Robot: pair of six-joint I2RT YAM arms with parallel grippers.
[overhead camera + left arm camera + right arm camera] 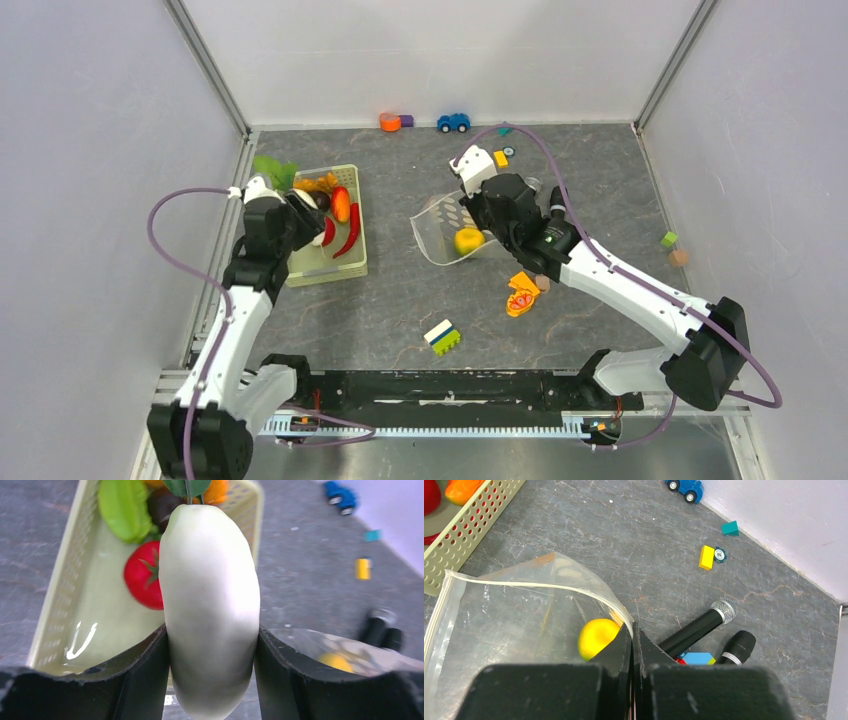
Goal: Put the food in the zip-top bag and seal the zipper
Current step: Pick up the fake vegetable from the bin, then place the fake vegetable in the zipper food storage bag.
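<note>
the white piece (210,580) of the food filled the middle of the left wrist view. its lower tip was cut off by the frame and its bulk covered part of the basket (60,595) behind it. the left gripper (210,645) was clamped on it, one finger (145,675) against each flank, holding it over the basket. whether it touched the basket floor could not be told. overhead, the same piece showed only as a small pale patch at the gripper's tip.

the pale green slotted basket held a red tomato (140,582), a green piece (122,507), a dark purple piece (161,505) half hidden behind the white one, and an orange piece (217,489) cut off by the top edge. overhead, a red chili (350,232) lay along the basket's right side.

the zip-top bag (514,625) was held up to the right of the basket and apart from it, its mouth gaping. the right gripper (633,630) had its fingers pressed together on the bag's rim, where the zipper (524,584) curved in to them. one yellow piece (596,637) sat inside the bag, partly hidden behind those fingers.

just past the bag, two microphones (704,622) lay side by side, their handles hidden under the gripper, with a blue block (698,657) half covered between them. a round token (720,555) touching a yellow block (707,557) bore the number 50.
</note>
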